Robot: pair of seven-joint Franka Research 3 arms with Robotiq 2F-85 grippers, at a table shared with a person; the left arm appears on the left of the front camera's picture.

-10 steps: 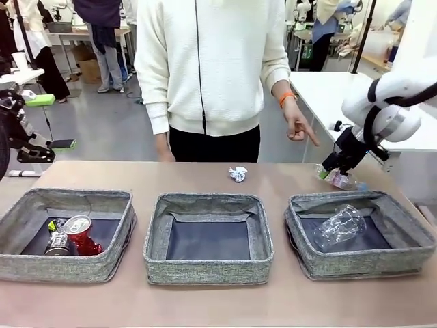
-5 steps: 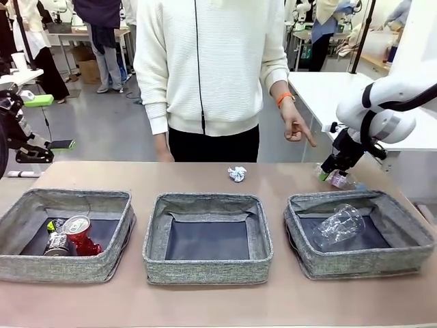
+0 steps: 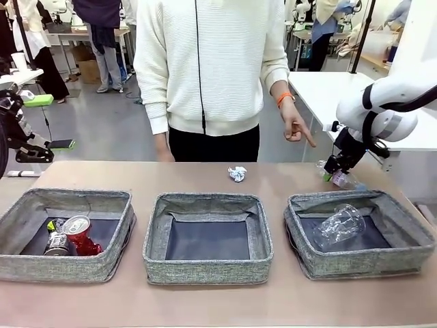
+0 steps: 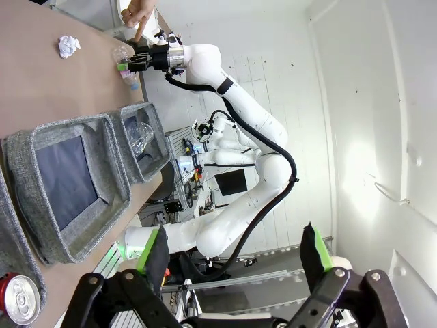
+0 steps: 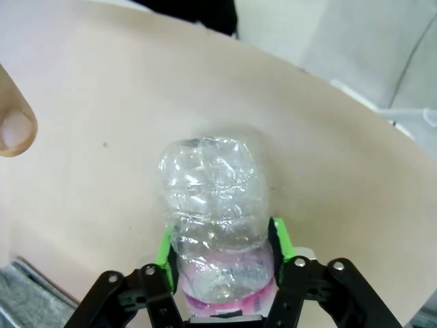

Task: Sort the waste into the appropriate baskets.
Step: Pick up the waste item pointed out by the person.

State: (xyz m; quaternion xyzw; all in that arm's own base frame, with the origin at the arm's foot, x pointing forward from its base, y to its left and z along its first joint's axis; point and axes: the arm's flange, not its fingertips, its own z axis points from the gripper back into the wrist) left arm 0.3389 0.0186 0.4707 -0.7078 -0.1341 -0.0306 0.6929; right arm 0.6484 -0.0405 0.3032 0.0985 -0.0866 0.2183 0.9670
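A clear bottle (image 3: 341,180) with a pink label lies on the table behind the right basket (image 3: 362,199). My right gripper (image 3: 334,170) is shut on it. In the right wrist view the green pads (image 5: 166,240) press both sides of the bottle (image 5: 215,198) near its label. A clear plastic cup (image 3: 338,227) lies in the right basket. The left basket (image 3: 68,198) holds a red can (image 3: 80,234) and a silver-dark can (image 3: 58,243). The middle basket (image 3: 205,202) shows only its dark bottom. A crumpled paper ball (image 3: 237,173) sits behind it. My left gripper (image 4: 234,239) is open in the air.
A person in a white sweater stands at the far edge, one hand (image 3: 298,130) pointing down toward the bottle. A fingertip (image 5: 15,130) shows at the left of the right wrist view. Bare table runs in front of the baskets.
My right gripper has shut on the bottle after standing open around it. The arm settled slightly over it. The baskets and their contents are unchanged.
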